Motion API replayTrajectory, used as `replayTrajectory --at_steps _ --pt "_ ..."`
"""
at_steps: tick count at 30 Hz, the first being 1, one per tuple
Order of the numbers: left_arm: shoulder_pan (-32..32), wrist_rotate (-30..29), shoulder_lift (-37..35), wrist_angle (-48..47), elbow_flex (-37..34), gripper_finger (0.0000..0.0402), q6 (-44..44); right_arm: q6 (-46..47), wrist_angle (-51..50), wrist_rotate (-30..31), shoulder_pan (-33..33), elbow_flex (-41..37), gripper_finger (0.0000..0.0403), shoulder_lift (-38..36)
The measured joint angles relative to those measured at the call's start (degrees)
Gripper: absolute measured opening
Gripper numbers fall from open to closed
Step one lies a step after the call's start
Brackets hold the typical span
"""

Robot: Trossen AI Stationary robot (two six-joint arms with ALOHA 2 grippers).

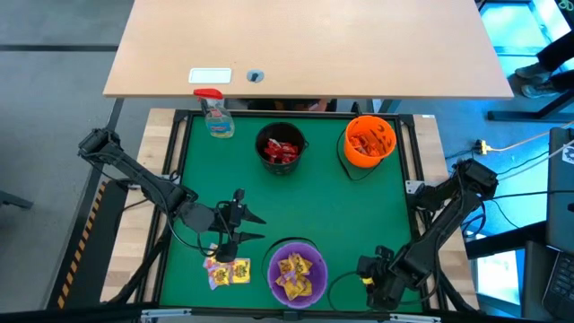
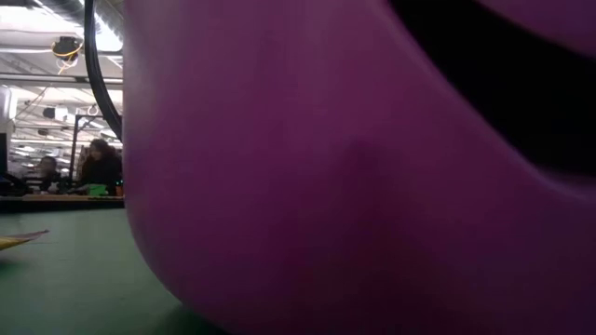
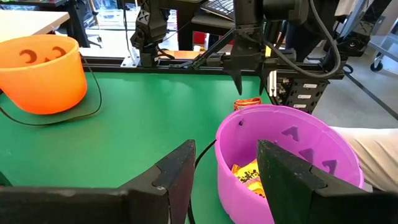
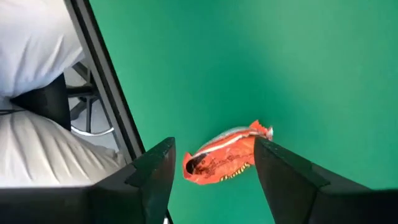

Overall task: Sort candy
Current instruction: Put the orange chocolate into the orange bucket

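An orange candy packet (image 4: 225, 159) lies flat on the green mat near the table's near right corner. My right gripper (image 4: 214, 149) points down over it, open, with a finger on each side and no touch that I can see. In the high view my right gripper (image 1: 372, 272) hides that packet. My left gripper (image 1: 260, 228) hovers open, left of the purple bowl (image 1: 296, 274), which holds yellow candy (image 3: 247, 174). More yellow packets (image 1: 229, 272) lie on the mat below my left gripper. From the left wrist the orange packet (image 3: 247, 104) shows beyond the bowl.
A black bowl (image 1: 281, 148) with red candy and an orange bucket (image 1: 369, 141) with orange candy stand at the far side. A spray bottle (image 1: 215, 115) stands at the far left. The purple bowl's wall (image 2: 354, 167) fills the low view. Open mat lies in the middle.
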Motion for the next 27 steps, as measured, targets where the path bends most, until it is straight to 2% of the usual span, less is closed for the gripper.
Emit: replayTrajectory --at_steps 12,19,27 --pt "0.0 0.0 0.0 0.0 0.0 0.0161 -0.9 1.9 -1.6 -0.7 0.0 0.0 0.0306 1.4" --pt "0.0 0.0 0.0 -0.2 0.0 0.0161 -0.9 2.3 -1.6 -6.5 0.0 0.0 0.0309 7.0" --pt "0.0 0.0 0.0 -0.2 0.0 0.0161 -0.9 4.7 -4.2 -5.5 -0.1 0.0 0.0303 7.7"
